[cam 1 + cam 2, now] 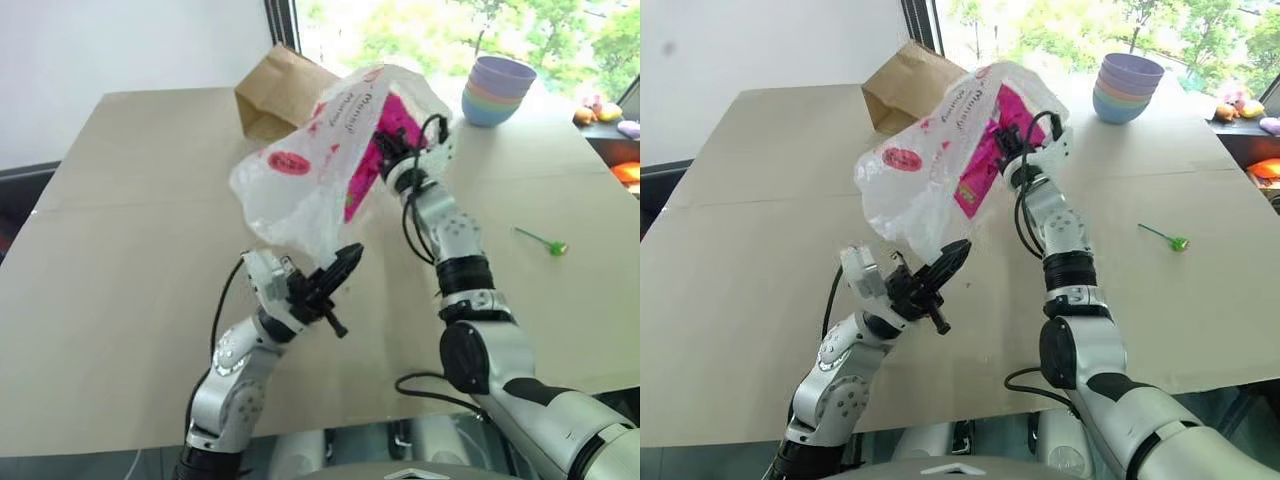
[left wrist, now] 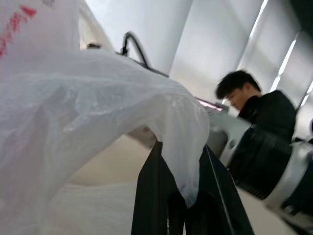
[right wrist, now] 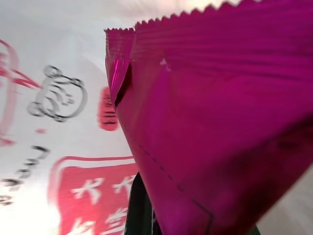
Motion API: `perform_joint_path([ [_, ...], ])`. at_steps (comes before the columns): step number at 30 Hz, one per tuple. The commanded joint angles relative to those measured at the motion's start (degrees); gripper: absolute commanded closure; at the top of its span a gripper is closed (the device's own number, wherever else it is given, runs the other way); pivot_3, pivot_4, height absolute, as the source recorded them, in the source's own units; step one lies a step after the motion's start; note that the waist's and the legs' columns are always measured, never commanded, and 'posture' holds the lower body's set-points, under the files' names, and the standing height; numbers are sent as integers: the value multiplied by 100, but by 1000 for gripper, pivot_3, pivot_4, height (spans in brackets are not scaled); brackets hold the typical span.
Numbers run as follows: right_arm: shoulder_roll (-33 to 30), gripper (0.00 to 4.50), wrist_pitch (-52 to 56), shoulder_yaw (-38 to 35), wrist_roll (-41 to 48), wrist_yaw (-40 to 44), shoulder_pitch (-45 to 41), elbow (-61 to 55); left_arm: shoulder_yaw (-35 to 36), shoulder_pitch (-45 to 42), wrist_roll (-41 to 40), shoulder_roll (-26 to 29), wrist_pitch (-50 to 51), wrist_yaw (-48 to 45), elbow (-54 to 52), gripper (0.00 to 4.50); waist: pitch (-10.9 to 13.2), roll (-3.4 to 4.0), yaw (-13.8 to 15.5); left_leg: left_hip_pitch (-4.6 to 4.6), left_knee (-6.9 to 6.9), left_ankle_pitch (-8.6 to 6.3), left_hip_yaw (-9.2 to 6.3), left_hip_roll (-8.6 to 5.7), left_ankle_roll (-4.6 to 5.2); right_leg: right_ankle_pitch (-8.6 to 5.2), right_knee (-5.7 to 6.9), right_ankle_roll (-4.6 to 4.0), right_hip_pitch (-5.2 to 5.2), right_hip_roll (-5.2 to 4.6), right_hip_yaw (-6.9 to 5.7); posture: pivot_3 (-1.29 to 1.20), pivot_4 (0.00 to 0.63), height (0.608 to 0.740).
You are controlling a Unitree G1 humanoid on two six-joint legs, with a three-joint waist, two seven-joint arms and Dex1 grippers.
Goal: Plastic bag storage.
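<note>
1. The plastic bag (image 1: 300,185) is up in the air over the middle of the desk (image 1: 120,250). It is thin and white with red shapes and words on it.
2. The left claw (image 1: 345,262) is clenched on the bottom edge of the plastic bag. In the left wrist view, the white plastic drapes down between its two black fingers (image 2: 151,196).
3. The right claw (image 1: 385,150) is higher up and farther away, pushed into the top of the bag. It is clenched on a shiny pink snack packet (image 1: 375,150).
4. You can see the pink packet through the thin plastic. In the right wrist view, it is very near the camera, with a zigzag top edge, and the red print of the bag is just beside it.
5. A brown paper bag (image 1: 275,90) lies at the far side of the desk, behind the plastic bag.
6. A stack of bowls (image 1: 497,90) in soft colours sits at the far right of the desk.
7. A little green thing on a thin stick (image 1: 545,242) lies on the right of the desk, well apart from both arms.
8. In the left wrist view, a person (image 2: 264,105) in dark clothes is behind the bag.
</note>
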Motion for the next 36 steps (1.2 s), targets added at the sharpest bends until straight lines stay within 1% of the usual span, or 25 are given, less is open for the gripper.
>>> perform_joint_path([
  [1,1170,4374,-255,104,-119,-87,-550,113,62,291,-1163,148,640,-63,-690,4500,0,0,0,0,0,0,0,1,0,0,0,0,0,0,0,0,150,740],
  [4,1151,4374,80,169,32,-6,-608,24,191,557,-1652,276,920,-35,-907,4500,1,1,4,0,1,0,-7,1,0,0,0,0,0,-2,2,0,150,740],
  [5,1108,4122,260,274,25,79,-555,-90,270,635,-1676,301,912,-9,-945,4500,1,1,7,0,2,0,-7,1,0,0,1,0,0,-2,2,0,150,740],
  [6,1050,3571,485,380,28,140,-486,-208,359,672,-1619,296,844,31,-939,4500,1,1,10,2,2,0,-10,1,0,0,3,0,1,-2,2,0,150,740],
  [7,952,3401,726,538,-27,201,-371,-367,462,657,-1481,270,740,91,-877,4500,1,2,9,2,3,0,-8,1,0,0,2,0,1,0,-1,0,150,740],
  [8,834,2981,963,711,-93,281,-228,-562,561,601,-1334,226,631,166,-794,4500,2,3,8,5,3,0,-10,1,0,0,4,0,1,0,4,0,150,740],
  [10,493,1932,1578,1097,-198,534,81,-1017,750,408,-1107,97,443,356,-627,4500,2,3,16,4,3,0,-12,1,0,0,6,-1,-2,2,5,0,150,740],
  [11,297,1488,1866,1259,-248,654,233,-1255,841,290,-978,17,339,477,-538,4500,0,1,21,3,3,0,-13,0,0,0,6,-1,-1,2,3,0,150,740],
  [12,135,1061,2098,1349,-281,706,357,-1450,928,185,-866,-60,240,577,-453,4500,-6,0,44,3,3,0,-13,0,0,0,6,-1,-1,2,2,0,150,740],
  [13,-88,439,2286,1415,-360,756,471,-1662,1044,56,-750,-158,103,699,-339,4500,-10,-6,52,3,3,0,-13,-2,0,0,1,-1,8,1,-6,0,150,740],
  [14,-264,40,2429,1460,-439,785,552,-1829,1143,-31,-672,-236,-2,778,-251,4500,-13,-12,64,3,3,-1,-15,-2,1,0,-5,-1,11,1,-9,0,150,740],
  [19,-1105,40,2750,1663,-966,1277,765,-2384,1648,-396,-512,-450,-381,1048,124,4500,-12,-16,83,-21,20,0,-36,-11,1,3,-14,4,13,-5,-27,0,150,740],
  [25,-1738,40,2751,1472,-1267,1693,1180,-2812,2068,-672,-629,-401,-478,1108,341,4500,-12,-17,34,-16,12,0,-38,-7,1,2,-14,4,13,3,-28,0,150,740],
  [29,-2406,40,2449,1482,-1487,2477,1700,-3593,2313,-774,-734,-275,-406,1236,248,4500,-11,-18,80,-22,14,0,-42,-10,1,3,-19,4,13,-2,-33,0,150,740],
  [31,-2799,40,2582,1506,-1500,2812,1924,-3925,2421,-799,-786,-183,-355,1314,156,4500,-10,-19,74,-23,14,0,-42,-11,1,3,-21,5,13,-2,-32,0,150,740],
  [33,-2994,40,2702,1491,-1473,2968,2059,-4113,2497,-827,-841,-106,-308,1387,95,4500,-10,-19,75,-21,14,0,-44,-10,1,3,-21,5,14,-1,-34,0,150,740],
  [36,-3111,40,2839,1469,-1429,3027,2268,-4332,2513,-873,-901,-61,-245,1510,-11,4500,-10,-20,42,-10,14,0,-41,-8,1,3,-15,5,16,1,-28,0,150,740],
])
